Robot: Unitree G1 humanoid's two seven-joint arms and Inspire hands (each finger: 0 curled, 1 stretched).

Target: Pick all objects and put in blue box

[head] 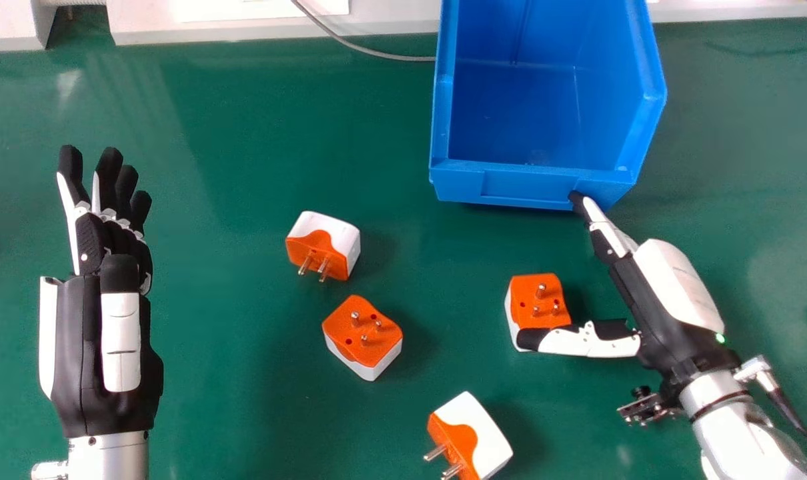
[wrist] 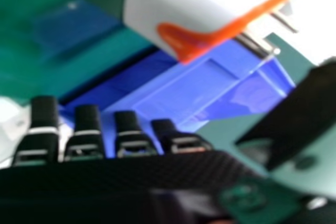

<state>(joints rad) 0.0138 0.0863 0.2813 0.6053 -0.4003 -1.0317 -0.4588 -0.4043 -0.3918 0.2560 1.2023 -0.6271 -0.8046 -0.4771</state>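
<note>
Head view: on the green bench (head: pixel 230 400) stood the blue box (head: pixel 537 183), none boxed; left robot hand (head: pixel 77 347) and right robot hand (head: pixel 677 280) were open, ungrasping, the latter's thumb (head: pixel 587 340) over one adapter (head: pixel 540 297); three more adapters (head: pixel 333 243) (head: pixel 360 347) (head: pixel 480 433) lay unpicked.

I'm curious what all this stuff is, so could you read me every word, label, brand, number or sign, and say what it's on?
None can be read on the plug adapters, blue box, white sheet or left hand.
Right hand: faint marks on its white cover, too small to read.
</note>
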